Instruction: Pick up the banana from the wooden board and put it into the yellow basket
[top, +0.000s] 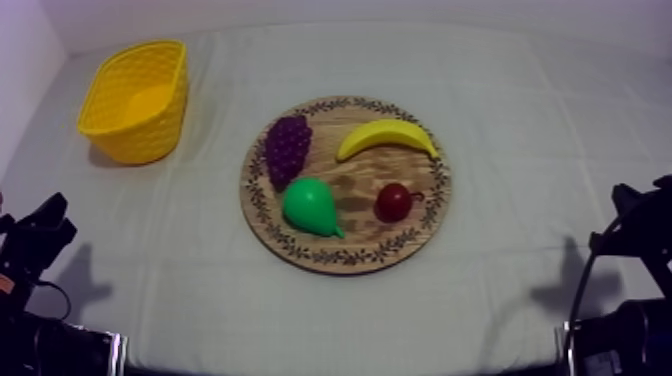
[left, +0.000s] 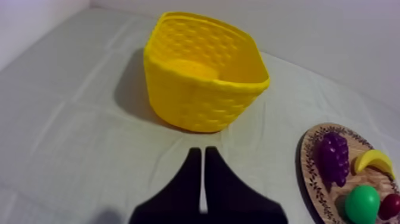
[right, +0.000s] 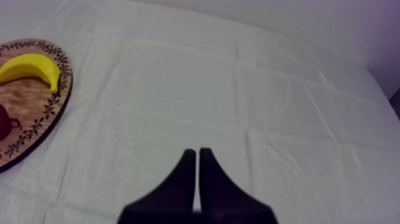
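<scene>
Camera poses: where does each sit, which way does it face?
Top view: above the table, looking down at a slant on the wooden board, banana and yellow basket; black arm parts at both lower edges.
Left wrist view: on the left arm, facing the basket past the left gripper, fingers together.
Right wrist view: on the right arm, facing bare table beside the board past the right gripper, fingers together.
Shared: all three catch the board and banana.

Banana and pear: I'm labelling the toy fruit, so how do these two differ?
The banana is yellow, the pear green. The banana is long and curved, the pear plump with a narrow tip. The banana lies at the far side, the pear at the near side. Both rest on the wooden board.
</scene>
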